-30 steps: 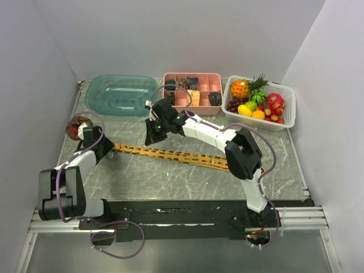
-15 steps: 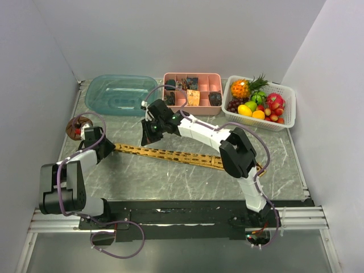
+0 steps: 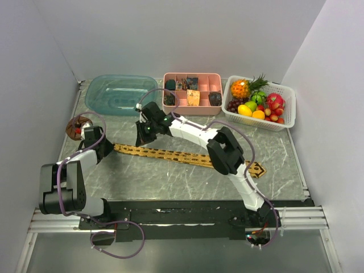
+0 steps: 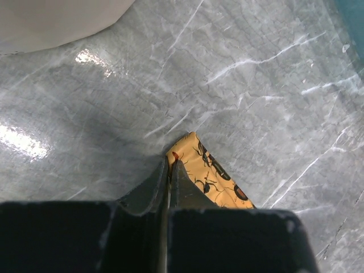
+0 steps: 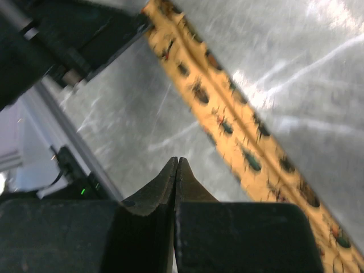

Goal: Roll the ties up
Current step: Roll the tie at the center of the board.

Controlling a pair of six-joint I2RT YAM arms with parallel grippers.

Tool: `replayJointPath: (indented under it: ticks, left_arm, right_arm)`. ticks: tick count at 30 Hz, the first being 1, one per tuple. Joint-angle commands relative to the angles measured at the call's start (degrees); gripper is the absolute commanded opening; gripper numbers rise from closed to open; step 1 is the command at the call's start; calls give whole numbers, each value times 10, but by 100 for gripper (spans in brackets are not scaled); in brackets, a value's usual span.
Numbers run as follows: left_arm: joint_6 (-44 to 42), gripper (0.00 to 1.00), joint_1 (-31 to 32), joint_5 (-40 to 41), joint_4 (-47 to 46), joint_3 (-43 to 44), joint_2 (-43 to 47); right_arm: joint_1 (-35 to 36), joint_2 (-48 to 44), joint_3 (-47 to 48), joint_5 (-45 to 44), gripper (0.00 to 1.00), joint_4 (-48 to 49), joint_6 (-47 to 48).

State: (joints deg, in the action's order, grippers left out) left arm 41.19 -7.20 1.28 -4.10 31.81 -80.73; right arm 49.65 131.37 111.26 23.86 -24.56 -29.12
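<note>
Golden-yellow tie (image 3: pixel 182 156) lying flat on table (image 3: pixel 170 185), running from near left edge toward near-right corner. At narrow end, left gripper (image 4: pixel 169 165) pinching tie tip, jaws closed on it. Above tie, right gripper (image 5: pixel 175 162) hovering, jaws closed, holding nothing. Rolling probably just starting; next move likely calling for folding pinched end over onto strip.

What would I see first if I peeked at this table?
A long golden tie stretches across the middle of the grey table, and the left claw is pinching its left end. In the far right corner sits a white basket heaped with bright fruit.
</note>
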Motion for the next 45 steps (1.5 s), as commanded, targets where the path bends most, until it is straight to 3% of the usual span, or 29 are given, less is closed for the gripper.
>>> replayJointPath:
  ticks: [1,13,14,18,23,36,45]
  left_arm:
    - [-5,3,-3,-17,-30,-3,25]
    - [-3,6,-2,-35,-35,-5,57]
    - [-3,9,-3,-32,-30,-6,58]
    - [-4,37,-3,-26,-14,-8,67]
    - [0,52,-2,-15,13,-9,87]
    - [-43,57,-3,0,-12,30,51]
    - [-65,53,-3,-7,-27,64,-22]
  right_arm:
    - [26,35,77,-53,0,-16,7]
    - [41,71,108,-85,0,2,21]
    - [41,74,113,-86,0,0,20]
    - [43,78,115,-93,0,-1,18]
    - [43,68,94,-112,0,-2,20]
    - [40,-15,-14,-137,0,17,35]
    - [29,-73,-69,-135,0,34,34]
